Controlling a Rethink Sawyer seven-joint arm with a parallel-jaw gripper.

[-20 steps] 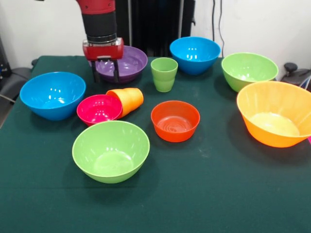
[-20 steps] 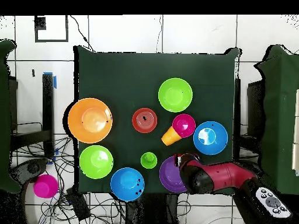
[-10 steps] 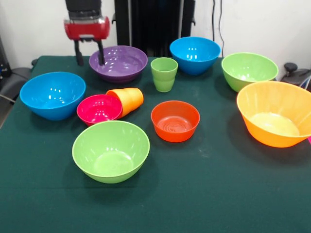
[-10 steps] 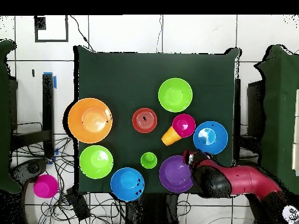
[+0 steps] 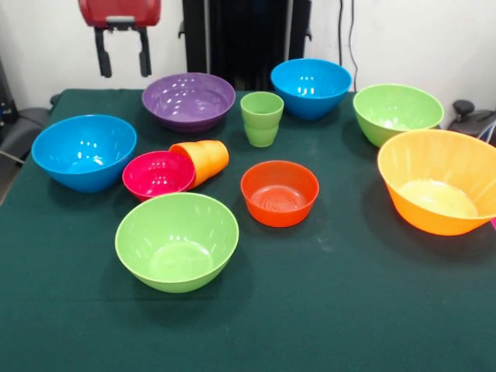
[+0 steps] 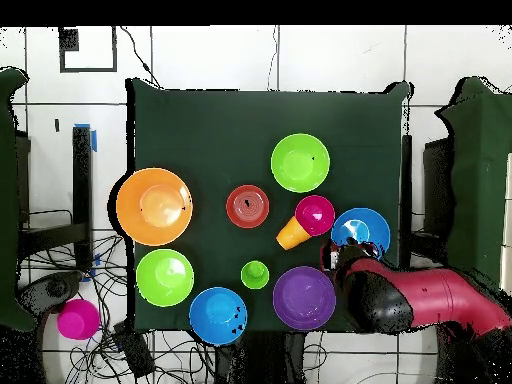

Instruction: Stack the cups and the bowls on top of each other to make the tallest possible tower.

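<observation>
No tower begun; every glossy plastic bowl sits singly on the green bench [image 5: 349,310]; light green tapered cup [image 5: 261,118] upright mid-bench; orange tapered cup [image 5: 204,160] tipped against small magenta bowl [image 5: 158,174]; pincer [image 5: 122,53] apart, empty, raised over the far corner.

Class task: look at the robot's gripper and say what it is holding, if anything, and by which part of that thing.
Nothing is held. The gripper hangs open and empty in the air, above the back edge of the left blue bowl, touching none of the bowls or cups.
</observation>
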